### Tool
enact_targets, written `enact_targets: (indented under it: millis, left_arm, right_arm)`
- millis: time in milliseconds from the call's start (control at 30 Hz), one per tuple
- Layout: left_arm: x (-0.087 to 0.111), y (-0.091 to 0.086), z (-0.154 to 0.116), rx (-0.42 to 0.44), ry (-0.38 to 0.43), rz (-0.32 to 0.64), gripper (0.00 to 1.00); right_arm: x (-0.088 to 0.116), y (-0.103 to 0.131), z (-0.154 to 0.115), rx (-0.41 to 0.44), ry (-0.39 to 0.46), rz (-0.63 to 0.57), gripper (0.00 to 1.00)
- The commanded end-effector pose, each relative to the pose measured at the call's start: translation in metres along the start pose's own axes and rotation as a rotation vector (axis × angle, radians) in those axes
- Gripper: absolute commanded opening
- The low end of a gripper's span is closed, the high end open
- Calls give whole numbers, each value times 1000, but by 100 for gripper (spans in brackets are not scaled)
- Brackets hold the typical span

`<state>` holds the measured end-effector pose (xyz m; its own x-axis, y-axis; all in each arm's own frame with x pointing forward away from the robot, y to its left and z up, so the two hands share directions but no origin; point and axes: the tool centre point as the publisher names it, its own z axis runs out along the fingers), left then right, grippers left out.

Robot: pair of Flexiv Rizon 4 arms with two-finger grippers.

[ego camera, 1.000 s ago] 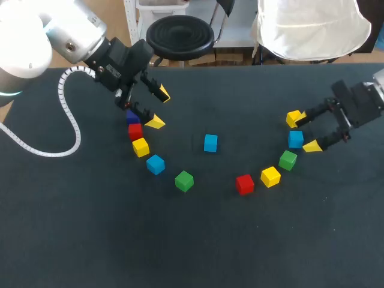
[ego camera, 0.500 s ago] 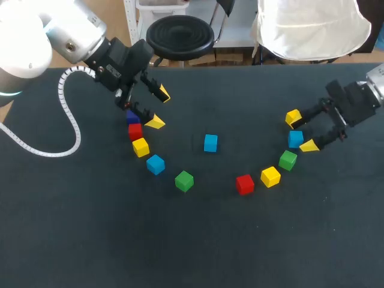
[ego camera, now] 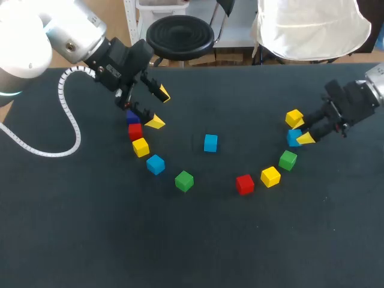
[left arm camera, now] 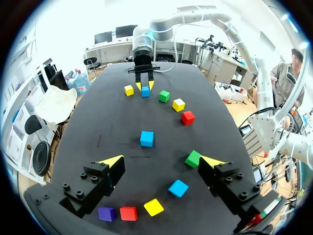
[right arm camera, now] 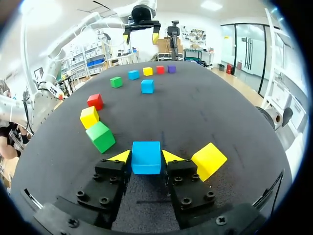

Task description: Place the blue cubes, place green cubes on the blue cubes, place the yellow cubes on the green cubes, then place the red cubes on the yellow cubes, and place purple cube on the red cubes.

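My right gripper (ego camera: 298,135) (right arm camera: 146,156) is shut on a blue cube (ego camera: 292,138) (right arm camera: 146,157) on the black table, one yellow tip on each side. A yellow cube (ego camera: 294,117) (right arm camera: 209,160) lies just beside its finger. A green (ego camera: 288,159), a yellow (ego camera: 270,176) and a red cube (ego camera: 244,184) curve away from there. My left gripper (ego camera: 159,108) (left arm camera: 161,161) hangs open above the left arc of purple (ego camera: 132,117), red (ego camera: 135,131), yellow (ego camera: 140,147), blue (ego camera: 155,164) and green (ego camera: 184,180) cubes. Another blue cube (ego camera: 210,143) (left arm camera: 146,138) stands alone in the middle.
The black table (ego camera: 198,240) has open room along its front half and between the two arcs of cubes. The left arm's white cable loop (ego camera: 66,120) lies over the table's left part.
My right gripper has moved in over the blue cube and its fingers have come together on it. The left arm and the other cubes have kept still.
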<state>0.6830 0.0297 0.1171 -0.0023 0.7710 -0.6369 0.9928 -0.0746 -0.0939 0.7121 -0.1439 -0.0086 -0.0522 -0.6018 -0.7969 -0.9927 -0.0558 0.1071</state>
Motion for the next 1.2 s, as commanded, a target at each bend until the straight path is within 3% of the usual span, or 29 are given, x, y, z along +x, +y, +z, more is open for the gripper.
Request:
enact_targets:
  millis: [33, 567, 1200]
  left_arm:
    - [0, 1, 0, 2, 3, 0, 100]
    - [0, 1, 0, 2, 3, 0, 100]
    - [0, 1, 0, 2, 3, 0, 100]
  right_arm:
    - [-2, 5, 0, 8, 6, -7, 0]
    - [-46, 18, -7, 82, 64, -49, 0]
    - [-92, 18, 31, 39, 68, -69, 0]
